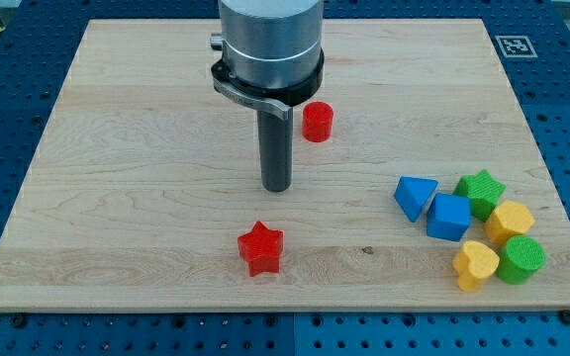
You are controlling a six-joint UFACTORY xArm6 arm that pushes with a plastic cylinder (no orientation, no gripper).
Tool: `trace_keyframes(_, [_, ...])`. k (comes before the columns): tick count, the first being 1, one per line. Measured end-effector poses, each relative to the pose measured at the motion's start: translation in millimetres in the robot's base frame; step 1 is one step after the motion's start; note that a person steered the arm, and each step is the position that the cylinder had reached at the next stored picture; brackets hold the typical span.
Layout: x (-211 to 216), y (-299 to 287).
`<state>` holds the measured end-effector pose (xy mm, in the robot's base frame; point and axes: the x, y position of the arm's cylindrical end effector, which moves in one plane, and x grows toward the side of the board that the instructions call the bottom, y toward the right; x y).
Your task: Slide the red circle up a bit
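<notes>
- Red is the colour that matters: the red circle (317, 122) stands on the wooden board (117, 148), a little above the board's middle and just right of the arm's metal housing (269, 44).
- My tip (277, 188) rests on the board below the red circle and to the view's left of it, apart from it and touching no block.
- The relation the move turns on: the circle lies up and to the view's right of my tip. In my judgement, pushing it upward calls for the tip to come directly beneath it first, so a short shift toward the view's right is likely needed before any push.
- The circle is round, so it has no long axis to line up with.
- There is no hand to spread or close; the arm ends in a plain dark rod holding nothing.
- The red star (261, 247) sits below my tip, toward the view's bottom, clear of the path.
- Well to the view's right cluster a blue triangle (416, 197), a blue block (450, 217), a green star (481, 191), a yellow block (511, 221), a yellow heart (475, 264) and a green cylinder (521, 259).
- No brand or readable writing shows; only a black-and-white square marker (513, 45) at the board's top right corner.
</notes>
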<state>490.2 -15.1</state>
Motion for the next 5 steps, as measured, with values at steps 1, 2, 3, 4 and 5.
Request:
trace_keyframes(1, [0,0])
trace_keyframes(2, [-9,5])
trace_keyframes(3, [-50,23])
trace_keyframes(4, [-76,52])
trace_keyframes(5, [-75,81])
